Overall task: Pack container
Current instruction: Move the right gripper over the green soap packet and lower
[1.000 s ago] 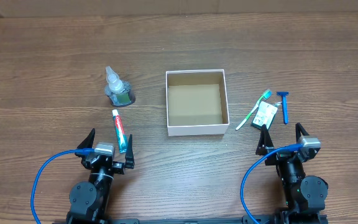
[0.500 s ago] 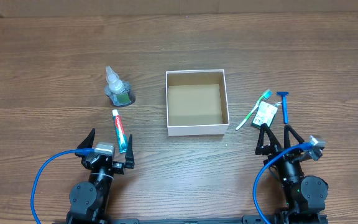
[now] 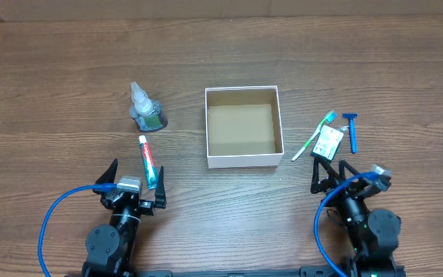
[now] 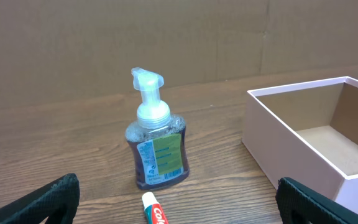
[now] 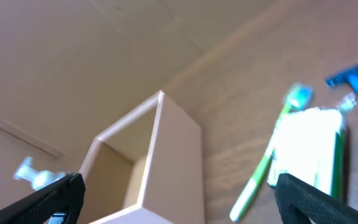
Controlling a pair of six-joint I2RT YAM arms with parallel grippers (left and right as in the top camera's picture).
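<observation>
Sitting in the middle of the wooden bench (image 3: 52, 69), the small square white cardboard box with a brown inside (image 3: 243, 160) is open-topped. Left of it are a clear pump soap bottle (image 3: 146, 111) and a red-and-teal toothpaste tube (image 3: 149, 163); right, a green toothbrush (image 3: 314, 137), a white-and-green packet (image 3: 328, 142) and a blue razor (image 3: 351, 131). The left jaws and right jaws both stand released wide.

Wooden table (image 3: 68, 77) holding an open white container (image 3: 243, 161) at centre; pump bottle (image 3: 146, 111) and toothpaste tube (image 3: 148, 162) to its left; green toothbrush (image 3: 314, 137), white packet (image 3: 329, 141), possibly floss, and blue razor (image 3: 351, 131) to its right
</observation>
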